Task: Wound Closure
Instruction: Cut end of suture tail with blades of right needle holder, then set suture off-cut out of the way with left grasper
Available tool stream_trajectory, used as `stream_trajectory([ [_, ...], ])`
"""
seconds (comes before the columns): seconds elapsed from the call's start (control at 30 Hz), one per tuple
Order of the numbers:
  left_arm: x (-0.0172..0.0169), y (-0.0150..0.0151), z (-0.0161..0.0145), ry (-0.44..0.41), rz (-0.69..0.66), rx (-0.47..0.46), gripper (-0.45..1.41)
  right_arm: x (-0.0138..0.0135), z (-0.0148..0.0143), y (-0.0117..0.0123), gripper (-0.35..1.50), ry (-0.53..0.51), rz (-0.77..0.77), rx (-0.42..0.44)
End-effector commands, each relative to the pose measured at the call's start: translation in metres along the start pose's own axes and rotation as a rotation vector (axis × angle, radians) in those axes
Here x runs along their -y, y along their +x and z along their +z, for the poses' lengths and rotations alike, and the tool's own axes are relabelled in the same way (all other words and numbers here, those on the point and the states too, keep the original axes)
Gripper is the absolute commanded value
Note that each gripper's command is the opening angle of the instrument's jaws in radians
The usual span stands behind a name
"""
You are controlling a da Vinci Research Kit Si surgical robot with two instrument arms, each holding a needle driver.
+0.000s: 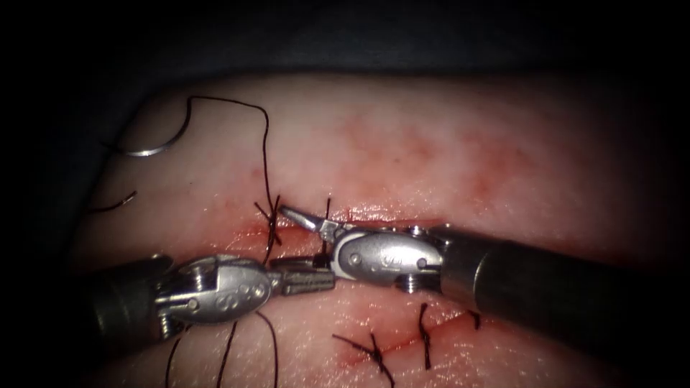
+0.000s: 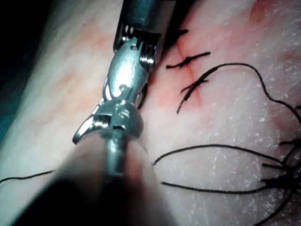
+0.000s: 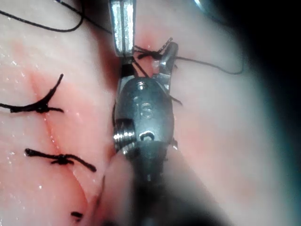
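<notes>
Tissue (image 1: 445, 144) | needle (image 1: 154, 147) lying free (far left) | left claw (image 1: 309, 276) pressed together, empty | right claw (image 1: 305, 219) spread at knot (image 1: 272, 219)

The tissue (image 1: 445, 144) is carrying everything here. The curved needle (image 1: 154, 147) is lying free on its surface near the far left corner, not in the tissue, with thread (image 1: 264, 144) trailing from it toward the cut (image 1: 381, 223). At least 4 knotted stitches (image 1: 374, 350) are crossing the cut.
</notes>
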Motion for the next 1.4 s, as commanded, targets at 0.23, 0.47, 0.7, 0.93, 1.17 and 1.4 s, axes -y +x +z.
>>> stream_trajectory([
  [0.23, 0.0004, 0.0002, 0.0007, 0.002, 0.003, -0.002, -0.45, 0.0000, 0.0013, 0.0003, 0.02, 0.006, -0.003, -0.003],
  [0.47, -0.0003, 0.0006, 0.0001, 0.000, 0.007, -0.005, -0.45, -0.0002, 0.0008, 0.0004, -0.06, 0.023, -0.002, 0.018],
  [0.7, -0.0005, 0.0003, -0.0032, -0.010, 0.017, -0.023, -0.45, -0.0003, -0.0024, 0.0002, 1.33, 0.030, 0.002, -0.013],
  [0.93, -0.0008, -0.0017, -0.0084, 0.029, 0.017, -0.037, -0.45, -0.0015, -0.0078, 0.0002, 1.47, 0.072, 0.015, -0.033],
  [1.17, -0.0005, -0.0057, -0.0126, 0.084, -0.004, -0.042, -0.45, -0.0034, -0.0112, 0.0005, 1.43, 0.082, 0.029, -0.042],
  [1.4, -0.0001, -0.0121, -0.0129, 0.098, -0.093, -0.022, -0.45, -0.0037, -0.0112, -0.0003, 1.36, 0.066, 0.029, -0.027],
])
